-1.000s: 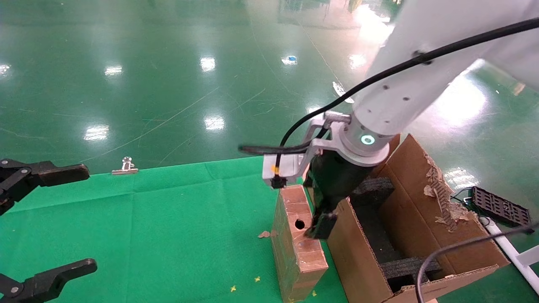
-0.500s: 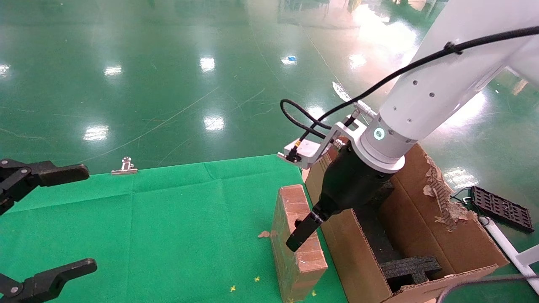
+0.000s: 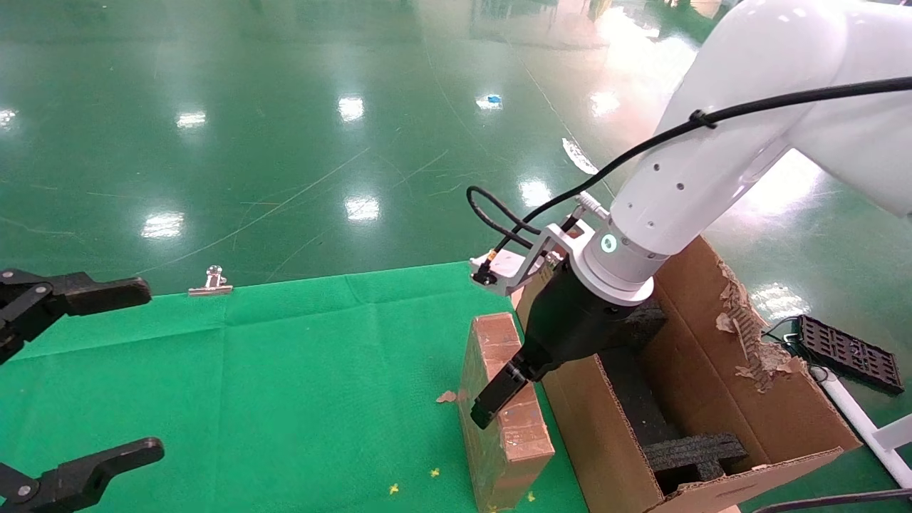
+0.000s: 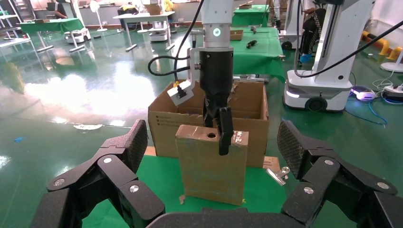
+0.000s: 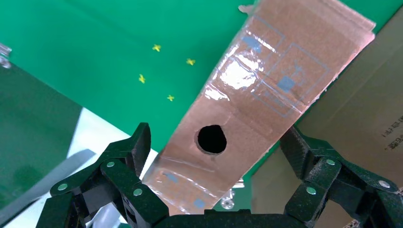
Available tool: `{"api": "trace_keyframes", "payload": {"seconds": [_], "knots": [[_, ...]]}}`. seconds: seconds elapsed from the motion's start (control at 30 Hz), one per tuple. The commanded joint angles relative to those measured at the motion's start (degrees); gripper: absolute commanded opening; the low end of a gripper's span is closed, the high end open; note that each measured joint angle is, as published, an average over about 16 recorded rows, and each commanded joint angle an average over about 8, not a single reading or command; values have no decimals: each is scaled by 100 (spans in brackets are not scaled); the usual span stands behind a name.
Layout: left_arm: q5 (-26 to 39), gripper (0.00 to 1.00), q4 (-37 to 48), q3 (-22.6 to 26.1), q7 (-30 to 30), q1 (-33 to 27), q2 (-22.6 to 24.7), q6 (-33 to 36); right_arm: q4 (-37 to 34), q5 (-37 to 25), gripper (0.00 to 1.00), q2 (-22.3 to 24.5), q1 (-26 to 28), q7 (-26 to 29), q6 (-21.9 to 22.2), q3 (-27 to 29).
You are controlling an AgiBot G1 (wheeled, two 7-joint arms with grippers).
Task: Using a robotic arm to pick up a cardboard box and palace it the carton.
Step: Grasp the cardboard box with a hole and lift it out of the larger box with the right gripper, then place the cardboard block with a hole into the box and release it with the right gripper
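Observation:
The cardboard box (image 3: 502, 427), a narrow taped brown slab with a round hole (image 5: 211, 138) in its top, stands upright on the green cloth against the carton (image 3: 719, 399). The white robotic arm (image 3: 684, 185) reaches down from the right. My right gripper (image 3: 509, 395) is open and straddles the box's top. One finger (image 3: 491, 399) hangs over the box's left face, and the other is hidden on the carton side. In the right wrist view the fingers (image 5: 128, 156) flank the box with a gap on one side. My left gripper (image 3: 153, 369) is parked open at the far left.
Black foam blocks (image 3: 695, 452) lie inside the carton, whose right flap (image 3: 748, 335) is torn. A metal binder clip (image 3: 211, 285) sits at the cloth's far edge, and a cardboard scrap (image 3: 447, 396) lies beside the box. A black grid tray (image 3: 844, 353) lies on the floor at right.
My right wrist has turned and the gripper has shifted left and lower, so its finger now hangs over the box's left face. The box and my left gripper have not moved.

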Motion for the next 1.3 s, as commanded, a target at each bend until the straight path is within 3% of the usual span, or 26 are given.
{"api": "trace_keyframes", "payload": {"seconds": [0.03,0.17,0.23,0.33,1.0,1.3], "knots": [[-1,69,0,1,0,0,0,0,18,-55,1,-36,-15,13,20,-24],[-2,22,0,2,1,0,-1,-1,154,-122,0,-33,-39,105,41,-67],[-2,10,0,3,1,-1,-1,-1,222,-144,0,-20,-53,145,53,-82],[-3,1,0,4,2,-1,-2,-2,307,-172,0,-4,-69,194,63,-103],[-8,0,0,11,6,-2,-5,-5,483,-352,0,61,-92,126,75,-185],[-10,0,0,15,7,-3,-6,-6,669,-171,0,652,159,-622,623,242]]}}
